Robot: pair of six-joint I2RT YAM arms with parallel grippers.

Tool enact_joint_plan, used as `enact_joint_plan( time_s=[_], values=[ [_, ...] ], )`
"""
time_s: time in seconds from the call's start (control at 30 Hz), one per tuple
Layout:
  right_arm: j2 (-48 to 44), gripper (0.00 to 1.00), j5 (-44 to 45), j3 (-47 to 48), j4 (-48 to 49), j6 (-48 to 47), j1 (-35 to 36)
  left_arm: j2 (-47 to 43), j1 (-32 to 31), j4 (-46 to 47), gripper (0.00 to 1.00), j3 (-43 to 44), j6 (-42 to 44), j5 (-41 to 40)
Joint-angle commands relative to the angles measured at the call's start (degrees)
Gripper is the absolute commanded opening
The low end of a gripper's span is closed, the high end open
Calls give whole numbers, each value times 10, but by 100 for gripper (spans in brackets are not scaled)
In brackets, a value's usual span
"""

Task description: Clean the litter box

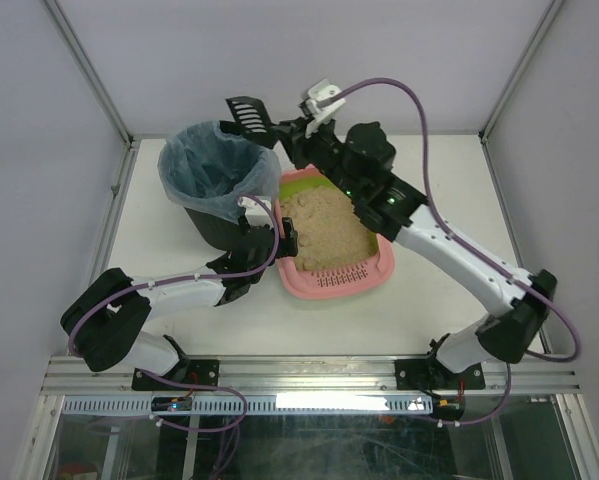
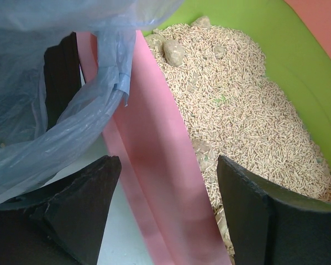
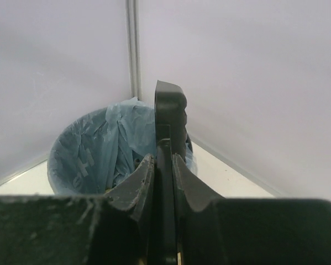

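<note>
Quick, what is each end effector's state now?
Left end effector: open, straddling the rim of the litter box.
Right end effector: closed on the black scoop.

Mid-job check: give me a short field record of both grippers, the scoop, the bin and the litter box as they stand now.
left gripper: open, jaws straddling the side wall of the pink plastic litter box with lime-green inner rim
right gripper: shut on the handle of the small black slotted scoop
scoop position: raised at the bin's far rim
scoop contents: looks empty
bin: black round bin lined with a blue plastic bag, close beside the litter box's left side
litter: tan pellets, clumps still lying in it
</note>
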Motion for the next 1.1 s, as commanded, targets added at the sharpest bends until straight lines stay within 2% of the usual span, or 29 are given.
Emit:
enact_joint_plan(
  time_s=[0.0,0.17,0.27,0.43,0.53,0.6,0.7,1.07],
  values=[
    [-144,0,160,-55,23,56,-1,-2,3,27,74,14,-1,1],
    [-223,0,300,-126,-100,133,-7,-2,4,26,73,14,-2,4],
    [-242,0,350,-149,-188,203,-17,-1,4,26,70,14,-2,6],
    [-223,0,319,-141,-338,301,-44,-2,3,26,67,13,1,2],
    [-182,0,238,-116,-396,335,-81,-2,3,26,64,13,1,5],
    [-158,0,159,-116,-400,344,-115,-2,4,26,64,14,2,8],
    [-135,0,98,-141,-364,359,-151,-2,3,26,63,14,3,9],
    [-19,0,53,-157,-321,411,-209,-2,3,30,53,15,16,29]
  ],
)
